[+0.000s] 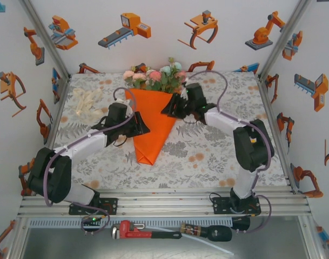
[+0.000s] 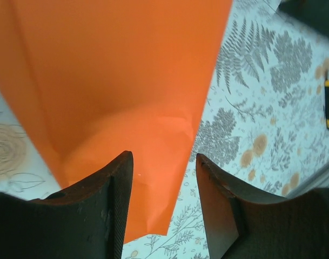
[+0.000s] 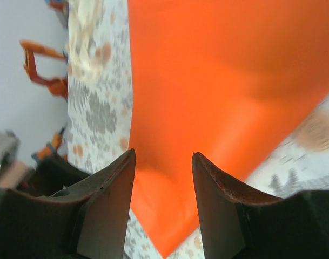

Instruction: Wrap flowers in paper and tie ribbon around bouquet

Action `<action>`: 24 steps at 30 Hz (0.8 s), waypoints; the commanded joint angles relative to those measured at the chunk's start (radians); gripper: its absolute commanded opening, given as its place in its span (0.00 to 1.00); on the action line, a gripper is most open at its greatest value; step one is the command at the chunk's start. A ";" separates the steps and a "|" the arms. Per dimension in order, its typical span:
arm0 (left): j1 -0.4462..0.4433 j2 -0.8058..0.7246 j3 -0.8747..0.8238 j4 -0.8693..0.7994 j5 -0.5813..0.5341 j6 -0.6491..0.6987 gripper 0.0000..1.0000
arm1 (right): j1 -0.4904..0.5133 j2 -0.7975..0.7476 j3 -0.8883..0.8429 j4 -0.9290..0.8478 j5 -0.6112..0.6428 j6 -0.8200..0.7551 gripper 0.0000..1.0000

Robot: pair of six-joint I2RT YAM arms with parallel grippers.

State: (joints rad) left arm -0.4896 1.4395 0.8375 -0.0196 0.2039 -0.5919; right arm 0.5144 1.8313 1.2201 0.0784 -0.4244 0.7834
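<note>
The bouquet (image 1: 150, 124) lies in the middle of the table as an orange paper cone with its point toward the arms. Pink, peach and pale blue flowers (image 1: 153, 76) with green leaves stick out of its far end. My left gripper (image 1: 141, 128) sits at the cone's left edge. In the left wrist view it (image 2: 164, 162) is open above the paper (image 2: 115, 70), with nothing clamped. My right gripper (image 1: 170, 109) is at the cone's upper right edge. It (image 3: 163, 156) is open over the paper (image 3: 223, 81). The cream ribbon (image 1: 86, 105) lies bunched at the back left, also seen as a pale ribbon (image 3: 86, 38).
The floral tablecloth (image 1: 207, 151) covers the table. Aluminium posts (image 1: 45, 38) and patterned walls close in the sides and back. A red wrench (image 1: 137, 231) and a black-handled tool (image 1: 207, 233) lie on the shelf below the front rail (image 1: 164, 202).
</note>
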 commanded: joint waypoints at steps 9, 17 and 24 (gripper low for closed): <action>0.100 0.184 0.037 -0.115 -0.094 0.047 0.50 | 0.101 0.171 -0.025 0.085 -0.009 0.052 0.46; 0.108 0.230 -0.039 0.001 0.046 0.014 0.47 | 0.052 0.192 -0.028 0.083 -0.034 0.048 0.46; 0.001 0.285 -0.059 0.207 0.246 -0.095 0.41 | -0.078 0.144 -0.012 0.017 -0.086 -0.016 0.48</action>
State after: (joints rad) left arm -0.4316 1.6886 0.7918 0.1368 0.3626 -0.6384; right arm 0.4706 2.0060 1.1759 0.1379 -0.4839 0.8192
